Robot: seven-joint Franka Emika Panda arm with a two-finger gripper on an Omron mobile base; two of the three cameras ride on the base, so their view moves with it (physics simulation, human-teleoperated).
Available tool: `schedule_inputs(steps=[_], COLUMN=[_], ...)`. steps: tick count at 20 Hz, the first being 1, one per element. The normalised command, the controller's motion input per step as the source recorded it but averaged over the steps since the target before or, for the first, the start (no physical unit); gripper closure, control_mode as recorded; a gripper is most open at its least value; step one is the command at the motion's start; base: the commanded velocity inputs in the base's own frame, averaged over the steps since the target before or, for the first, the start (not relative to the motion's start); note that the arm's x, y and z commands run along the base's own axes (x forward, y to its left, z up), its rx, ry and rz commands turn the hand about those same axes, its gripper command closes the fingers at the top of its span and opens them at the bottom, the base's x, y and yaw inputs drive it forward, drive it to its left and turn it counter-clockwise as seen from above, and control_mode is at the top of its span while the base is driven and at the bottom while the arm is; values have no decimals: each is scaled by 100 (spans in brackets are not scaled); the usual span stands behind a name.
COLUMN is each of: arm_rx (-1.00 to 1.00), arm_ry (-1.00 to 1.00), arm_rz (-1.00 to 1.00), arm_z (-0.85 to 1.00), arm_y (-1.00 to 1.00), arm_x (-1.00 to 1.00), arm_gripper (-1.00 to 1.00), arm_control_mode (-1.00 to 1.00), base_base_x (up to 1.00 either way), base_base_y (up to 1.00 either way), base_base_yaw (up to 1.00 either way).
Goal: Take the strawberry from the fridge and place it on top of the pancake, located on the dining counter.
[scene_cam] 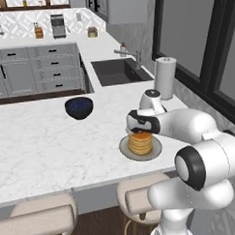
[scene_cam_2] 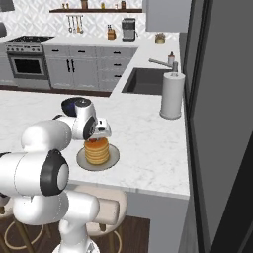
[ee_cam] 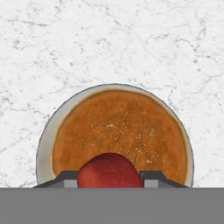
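My gripper (ee_cam: pixel 109 178): at the bottom centre of the hand view, directly above the stack; in the right base view it sits left of centre, just over the pancakes.
My jaws: pinching the strawberry, one dark tip on each side of it.
Strawberry (ee_cam: pixel 110 170): deep red, rounded, held between my tips at the bottom centre of the hand view, over the near edge of the top pancake; in the right base view a small red spot (scene_cam_2: pixel 93 140) shows just above the stack. I cannot tell whether it touches the pancake yet.
Pancake (ee_cam: pixel 118 131): golden-brown stack in the middle of the hand view, on a round grey plate (ee_cam: pixel 43 148); in the left base view it sits right of centre (scene_cam: pixel 140 142).
Dining counter (scene_cam: pixel 43 147): white marble look, spanning the middle of the left base view, carrying the plate.
Dark blue bowl (scene_cam: pixel 79 107): on the same counter, up and left of the stack, well apart from it.
Paper towel roll (scene_cam: pixel 165 77): upright, upper right of the stack, near the sink (scene_cam: pixel 118 71).
Stools (scene_cam: pixel 41 217): beige, along the lower edge, below the counter.
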Motion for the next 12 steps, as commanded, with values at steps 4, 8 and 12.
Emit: schedule_inputs(steps=[4, 8, 12], arm_rx=[0, 0, 0], arm_ry=[0, 1, 0], arm_rz=[0, 0, 0], arm_z=[0, -3, -3], arm_y=[-3, -1, -3], arm_x=[1, 0, 0], arm_gripper=[100, -100, -100], arm_control_mode=[-100, -100, -100], base_base_x=[0, 0, 0], base_base_y=[0, 0, 0], base_base_yaw=[0, 0, 0])
